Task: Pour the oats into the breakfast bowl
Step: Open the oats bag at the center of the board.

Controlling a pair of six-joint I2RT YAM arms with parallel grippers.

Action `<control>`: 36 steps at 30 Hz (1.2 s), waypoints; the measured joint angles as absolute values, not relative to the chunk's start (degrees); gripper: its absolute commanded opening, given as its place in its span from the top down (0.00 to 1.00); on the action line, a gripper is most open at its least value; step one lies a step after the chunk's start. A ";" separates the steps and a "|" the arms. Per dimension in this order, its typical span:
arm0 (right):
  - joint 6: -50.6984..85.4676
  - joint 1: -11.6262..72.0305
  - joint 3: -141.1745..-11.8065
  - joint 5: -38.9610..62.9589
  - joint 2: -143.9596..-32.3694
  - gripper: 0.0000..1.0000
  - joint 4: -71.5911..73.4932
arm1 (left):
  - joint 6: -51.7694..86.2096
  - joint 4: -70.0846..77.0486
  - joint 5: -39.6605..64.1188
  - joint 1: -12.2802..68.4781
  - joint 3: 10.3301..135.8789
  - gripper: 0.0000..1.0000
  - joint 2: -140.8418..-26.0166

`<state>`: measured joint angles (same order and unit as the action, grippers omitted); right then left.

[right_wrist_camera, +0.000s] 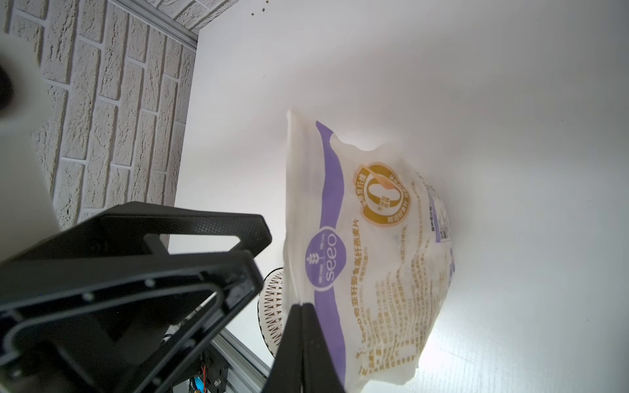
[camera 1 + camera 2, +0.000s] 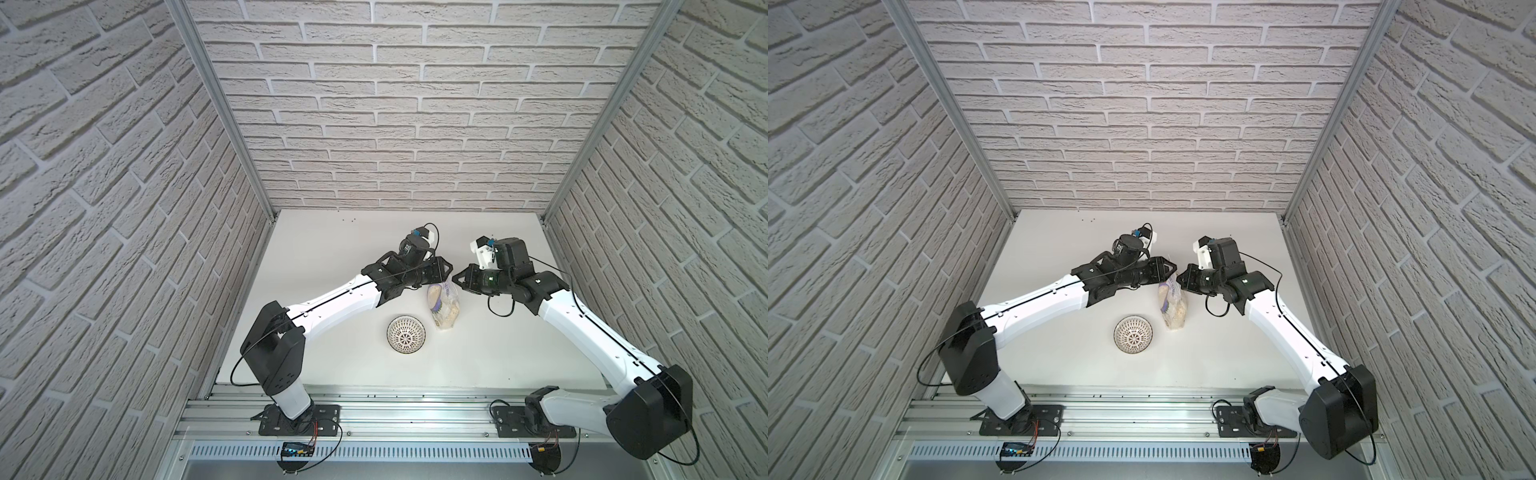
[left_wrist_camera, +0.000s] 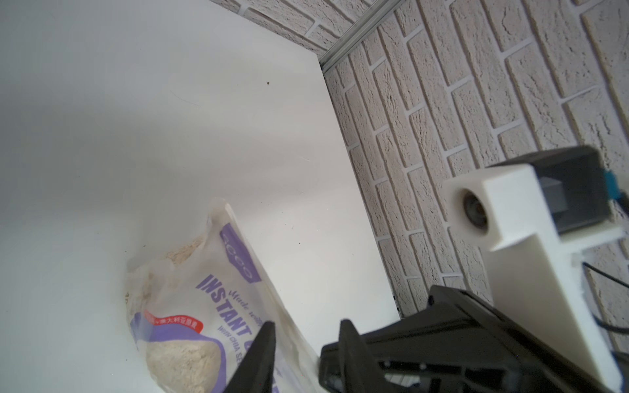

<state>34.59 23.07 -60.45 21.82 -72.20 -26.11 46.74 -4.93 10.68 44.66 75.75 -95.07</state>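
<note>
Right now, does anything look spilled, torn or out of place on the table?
Nothing serious. The pouch stands beside the empty breakfast bowl, its oats inside, none visibly spilled. Only a few dark specks lie on the table near the back wall.

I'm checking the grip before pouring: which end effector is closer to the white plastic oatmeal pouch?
Right. The right end effector is shut on an edge of the white plastic purple-printed oatmeal pouch; the left end effector straddles its top, jaws apart.
</note>
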 measured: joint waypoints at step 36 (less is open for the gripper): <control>35.16 23.09 -60.45 20.40 -73.60 0.90 -26.30 | 47.07 -9.04 12.08 44.99 76.07 1.00 -96.68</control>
<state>35.16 23.09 -60.45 20.40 -73.60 -26.30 47.07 -9.04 12.08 44.99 76.07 -96.68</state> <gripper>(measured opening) 0.059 0.052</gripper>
